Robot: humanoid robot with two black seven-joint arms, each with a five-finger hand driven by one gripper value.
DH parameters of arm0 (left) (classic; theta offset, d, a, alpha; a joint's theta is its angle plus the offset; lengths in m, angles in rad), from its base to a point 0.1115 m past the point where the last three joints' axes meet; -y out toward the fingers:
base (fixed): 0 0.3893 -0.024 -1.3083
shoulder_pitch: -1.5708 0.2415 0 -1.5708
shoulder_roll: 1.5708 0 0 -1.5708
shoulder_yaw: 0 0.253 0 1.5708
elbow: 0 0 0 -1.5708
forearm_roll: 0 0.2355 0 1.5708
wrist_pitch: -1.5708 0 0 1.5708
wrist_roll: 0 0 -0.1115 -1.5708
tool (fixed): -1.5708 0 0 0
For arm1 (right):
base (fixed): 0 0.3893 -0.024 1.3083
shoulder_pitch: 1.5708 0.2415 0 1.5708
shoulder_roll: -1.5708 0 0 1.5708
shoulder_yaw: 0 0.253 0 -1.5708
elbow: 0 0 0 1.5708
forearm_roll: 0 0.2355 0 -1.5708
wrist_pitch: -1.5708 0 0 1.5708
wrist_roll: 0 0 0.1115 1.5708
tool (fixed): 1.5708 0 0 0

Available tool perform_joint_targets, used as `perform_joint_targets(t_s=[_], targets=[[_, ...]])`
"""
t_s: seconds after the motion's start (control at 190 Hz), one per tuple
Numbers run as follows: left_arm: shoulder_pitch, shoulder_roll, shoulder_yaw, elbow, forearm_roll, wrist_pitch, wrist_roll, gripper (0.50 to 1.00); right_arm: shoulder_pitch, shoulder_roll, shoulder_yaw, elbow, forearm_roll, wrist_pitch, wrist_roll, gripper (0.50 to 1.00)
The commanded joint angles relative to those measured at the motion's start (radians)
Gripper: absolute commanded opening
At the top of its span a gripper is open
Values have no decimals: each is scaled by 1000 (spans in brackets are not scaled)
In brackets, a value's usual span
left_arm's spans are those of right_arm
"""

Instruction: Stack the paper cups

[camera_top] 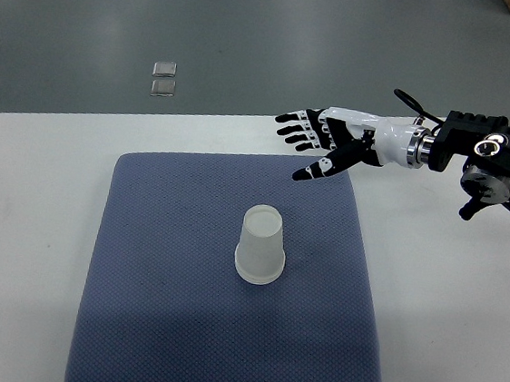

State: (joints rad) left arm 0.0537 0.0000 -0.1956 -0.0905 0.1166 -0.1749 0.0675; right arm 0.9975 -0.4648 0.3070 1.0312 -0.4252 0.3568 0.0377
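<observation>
Top view: right hand [319,143] hovers with fingers spread and nothing in it, over the mat's [149,326] far edge; the upside-down paper cup [260,244] stands mid-mat, nearer us and leftward.

Paper cup [261,245] looked matt, opaque white; mat [154,281] was textured blue cloth; right hand [326,142] glossy black-white plastic.

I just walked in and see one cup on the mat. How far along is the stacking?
Only one upside-down paper cup shows, standing on the blue mat; I can't tell whether others are nested in it. The right hand hovers open above the mat's far edge, holding nothing. No other cups are visible.
</observation>
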Motion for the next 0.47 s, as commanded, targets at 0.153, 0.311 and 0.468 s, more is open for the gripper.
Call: perform_joint_targets(t_s=[0.153, 0.311, 0.468], targets=[[0, 0, -1, 0, 0, 0, 0, 1000, -68, 72, 26, -108, 376, -94, -41, 915], [0, 0, 1, 0, 0, 0, 0, 1000, -112, 92, 50, -118, 414, -93, -36, 917], [0, 0, -1, 0, 0, 0, 0, 1000, -135, 95, 61, -120, 413, -93, -36, 919]])
